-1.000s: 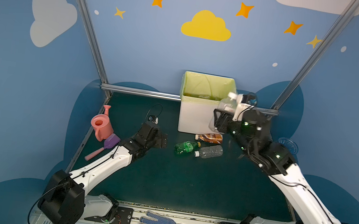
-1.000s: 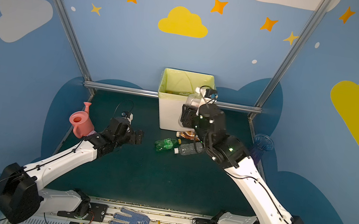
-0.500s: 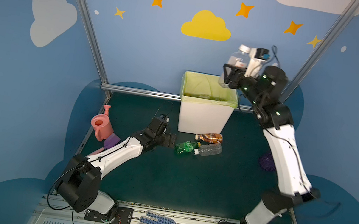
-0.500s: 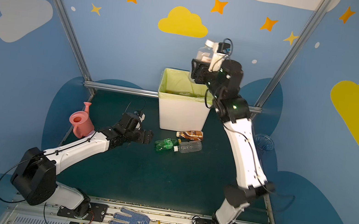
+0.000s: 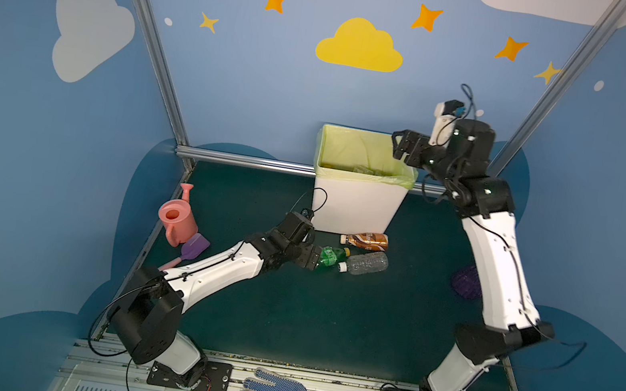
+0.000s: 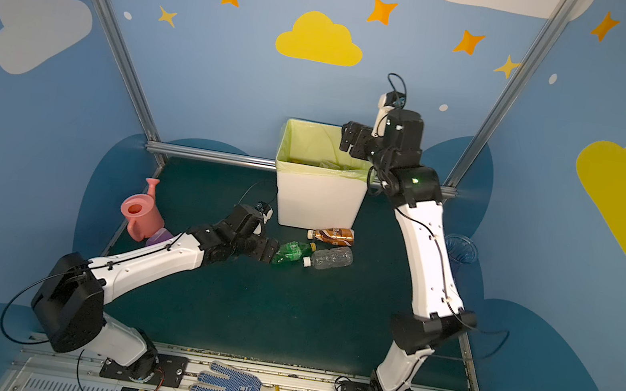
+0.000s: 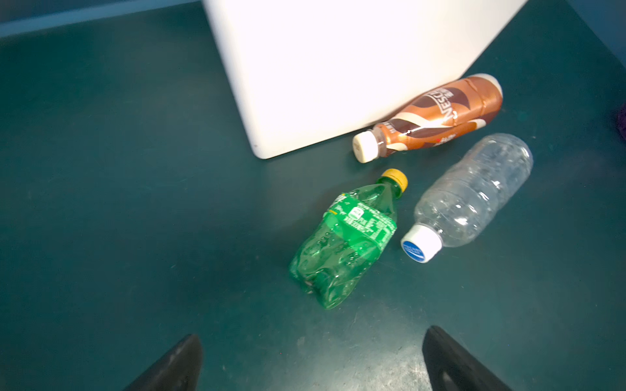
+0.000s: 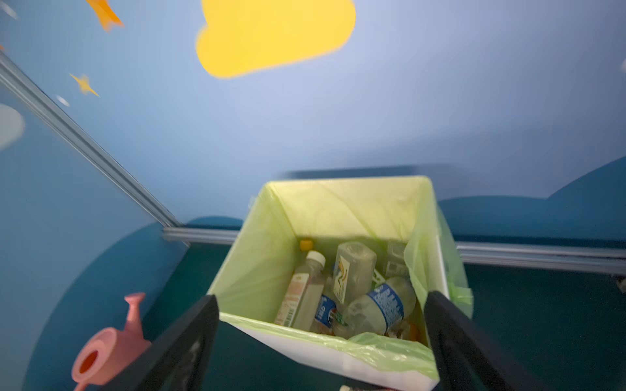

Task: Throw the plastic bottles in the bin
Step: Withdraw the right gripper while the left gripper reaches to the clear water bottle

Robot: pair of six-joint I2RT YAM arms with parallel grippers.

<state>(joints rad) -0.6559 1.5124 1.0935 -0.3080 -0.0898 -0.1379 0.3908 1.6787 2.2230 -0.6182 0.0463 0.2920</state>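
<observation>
Shows the right fingers (image 8: 183, 342) spread wide and empty over the bin (image 5: 356, 207), right of centre in both top views, where half a second ago held a pale bottle high above the rim; means one more bottle dropped in among the binned bottles (image 8: 379, 309). Leaves three on the table (image 5: 325, 324), just below the bin in the top views: the brown bottle (image 7: 437, 118) right at the bin's foot, the green bottle (image 7: 345, 243) and the clear bottle (image 7: 474, 193) lying side by side under it. Puts the left fingers (image 7: 172, 365), fully open and holding nothing, just short of the green bottle's base, closer than a second ago, so likely the next pick. Reads "NESC" on the brown label, presumably Nescafé; cannot make out the green label's small print, the clear bottle's blue cap disc or the blue labels inside the bin.
</observation>
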